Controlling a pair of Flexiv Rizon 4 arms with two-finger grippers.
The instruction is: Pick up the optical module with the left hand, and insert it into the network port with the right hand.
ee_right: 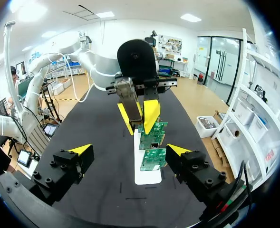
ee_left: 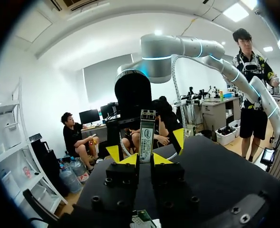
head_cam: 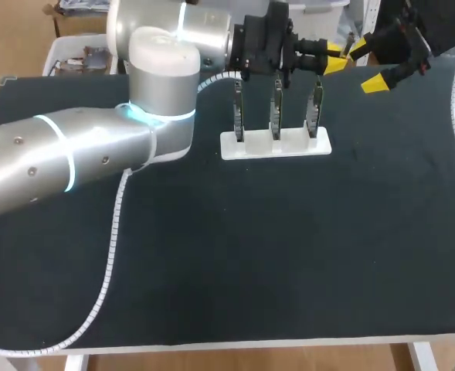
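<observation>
Green boards (ee_right: pixel 152 142) upright in white stand (head_cam: pixel 276 144); left hand (ee_left: pixel 146 159) clamped on optical module (ee_left: pixel 147 135); right hand (ee_right: pixel 130 149) apart.

- The right tool (ee_right: pixel 129 150) hangs over the dark worktop (ee_right: pixel 97 142), its yellow-tipped fingers spread wide with nothing between them.
- Ahead, the left tool (ee_right: pixel 139 128) grips the optical module (ee_right: pixel 127 97).
- Beyond the gap, three green circuit boards (ee_right: pixel 154 159) stand in a white stand (ee_right: pixel 147 175).
- The middle board carries a metal network port (ee_right: pixel 155 144).
</observation>
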